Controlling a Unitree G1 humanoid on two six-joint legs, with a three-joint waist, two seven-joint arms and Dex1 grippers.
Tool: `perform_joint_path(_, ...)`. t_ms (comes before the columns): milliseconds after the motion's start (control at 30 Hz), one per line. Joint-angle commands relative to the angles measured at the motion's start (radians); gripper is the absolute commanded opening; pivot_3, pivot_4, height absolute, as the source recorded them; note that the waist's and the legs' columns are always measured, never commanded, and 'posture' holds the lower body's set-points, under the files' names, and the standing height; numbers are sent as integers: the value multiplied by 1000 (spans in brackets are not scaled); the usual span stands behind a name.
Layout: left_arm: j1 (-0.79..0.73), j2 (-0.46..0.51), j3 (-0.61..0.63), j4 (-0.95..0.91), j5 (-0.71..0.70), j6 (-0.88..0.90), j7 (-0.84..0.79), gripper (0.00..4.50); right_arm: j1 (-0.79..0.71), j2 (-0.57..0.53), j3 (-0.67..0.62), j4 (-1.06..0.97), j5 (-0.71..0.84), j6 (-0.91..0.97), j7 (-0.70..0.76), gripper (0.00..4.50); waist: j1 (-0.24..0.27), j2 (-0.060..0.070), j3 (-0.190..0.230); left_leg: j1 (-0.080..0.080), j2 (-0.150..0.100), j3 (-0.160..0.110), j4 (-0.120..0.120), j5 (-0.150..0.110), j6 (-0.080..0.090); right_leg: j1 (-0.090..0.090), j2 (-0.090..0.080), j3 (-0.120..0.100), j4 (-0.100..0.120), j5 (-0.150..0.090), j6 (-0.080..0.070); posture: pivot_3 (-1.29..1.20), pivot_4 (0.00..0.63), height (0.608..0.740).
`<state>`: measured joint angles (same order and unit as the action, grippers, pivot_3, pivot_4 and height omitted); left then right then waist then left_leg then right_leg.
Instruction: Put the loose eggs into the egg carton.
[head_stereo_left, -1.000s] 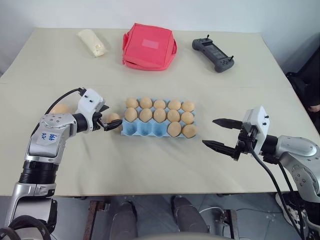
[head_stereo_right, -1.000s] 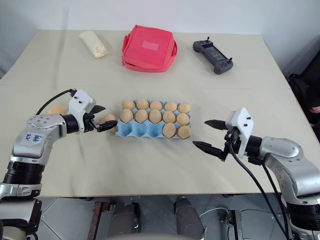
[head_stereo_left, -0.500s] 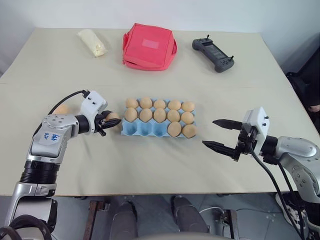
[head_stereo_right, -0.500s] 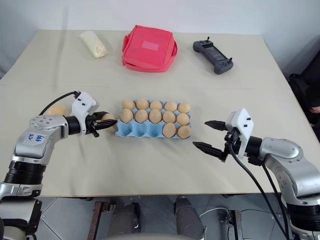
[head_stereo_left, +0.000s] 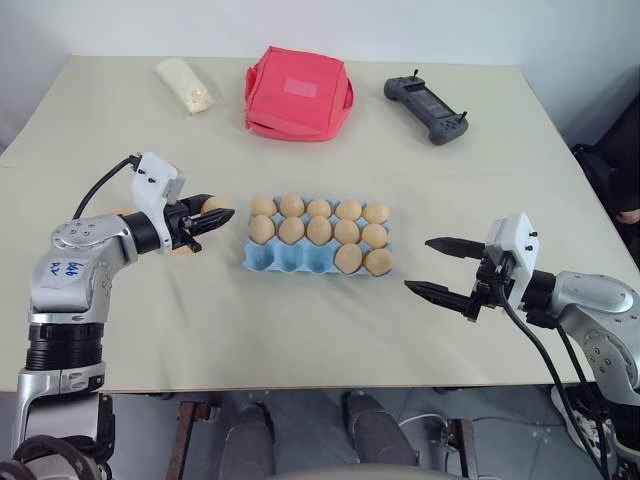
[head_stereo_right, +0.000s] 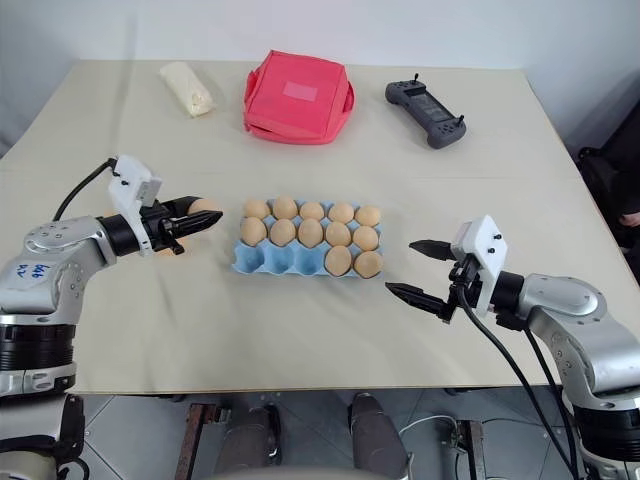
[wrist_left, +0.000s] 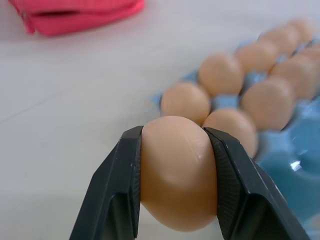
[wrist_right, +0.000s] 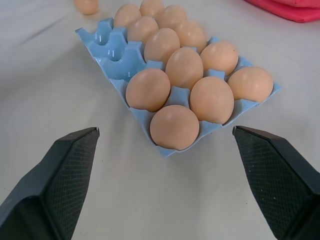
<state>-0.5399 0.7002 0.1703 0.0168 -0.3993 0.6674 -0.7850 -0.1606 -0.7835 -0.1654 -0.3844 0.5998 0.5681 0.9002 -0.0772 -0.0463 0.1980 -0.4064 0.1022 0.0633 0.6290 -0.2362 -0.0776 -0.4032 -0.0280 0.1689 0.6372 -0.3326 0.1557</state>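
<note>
Left gripper (head_stereo_left: 222, 213) has clamped its black ribbed fingers onto a smooth tan egg (wrist_left: 178, 172) and lifted it off the table (head_stereo_left: 300, 320) since 1 s ago, now at 9 o'clock of the egg carton (head_stereo_left: 275, 258). Carton's light blue moulded plastic, 12 eggs in, 3 near cups bare. Two more loose eggs (wrist_right: 86, 5) on the table. Right gripper (head_stereo_left: 438, 267) hangs wide open w/ nothing, at 3 o'clock.

Left gripper (head_stereo_left: 212, 216) clamps an egg (wrist_left: 179, 170) between both fingers, held above the table left of the carton (head_stereo_left: 285, 258), pointing toward it. Right gripper (head_stereo_left: 437, 266) hangs wide open right of the carton, pointing left.
</note>
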Motion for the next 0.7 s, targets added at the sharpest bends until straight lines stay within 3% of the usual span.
perform_joint_path(33, -11, -5, 28, -80, -75, 35, -25, 1495, -5, 0, -31, -19, 9, -17, -5, 4500, 0, 0, 0, 0, 0, 0, 0, 0, 0, 0, 0, 0, 0, 0, 0, 0, 150, 740)
perform_joint_path(333, -42, -60, -86, -121, -129, 74, -90, 1495, 10, 20, -45, -40, 24, -22, -24, 4500, 0, 0, 0, 0, 0, 0, 0, 0, 0, 0, 0, 0, 0, 0, 0, 0, 150, 740)
perform_joint_path(700, -148, -181, -297, 0, -13, -49, -154, 1495, 51, 31, -61, -66, 22, -31, -53, 4500, 7, 0, 0, 0, 0, 0, 1, 0, 0, 1, 0, 0, 0, 0, 0, 0, 150, 740)
